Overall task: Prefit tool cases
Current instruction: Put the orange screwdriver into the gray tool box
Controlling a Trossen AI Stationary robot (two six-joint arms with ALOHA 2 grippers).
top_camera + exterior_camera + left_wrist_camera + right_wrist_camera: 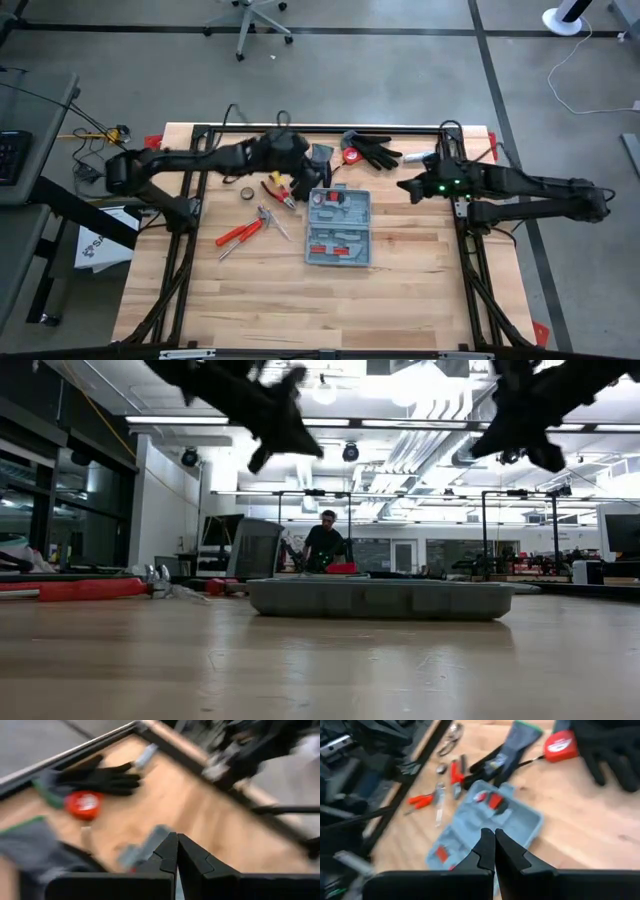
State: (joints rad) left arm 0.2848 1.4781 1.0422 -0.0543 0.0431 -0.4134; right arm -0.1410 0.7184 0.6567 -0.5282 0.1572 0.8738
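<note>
- Your tool case (338, 227) lies open and flat near the middle of the desk (400, 300), grey-blue, with red-handled tools sitting in its moulded compartments.
- From the low view the tool case (380, 598) reads as a shallow tray resting directly on the wood, nothing touching it.
- Left gripper (322, 172) hangs above the desk just beyond the far edge of the case, toward its left corner; in its wrist view the jaws are pressed together with nothing between them (left gripper (177, 851)).
- Right gripper (404, 185) sits raised off the far right corner of the case, clear of it; its wrist view looks down on the open case (485, 832) and shows the jaws closed on nothing (right gripper (494, 847)).
- Loose tools lie on the desk to the left of the case: red-handled pliers (240, 233), a second red-and-yellow tool (278, 190) nearer the far edge, and a small dark roll (246, 193).
- Black gloves (378, 151) rest near the far edge of the desk, with a red tape measure (352, 155) just beside them (both also visible in the left wrist view: gloves (102, 777), tape measure (83, 804)).
- A person (324, 545) stands in the room well behind the desk.
</note>
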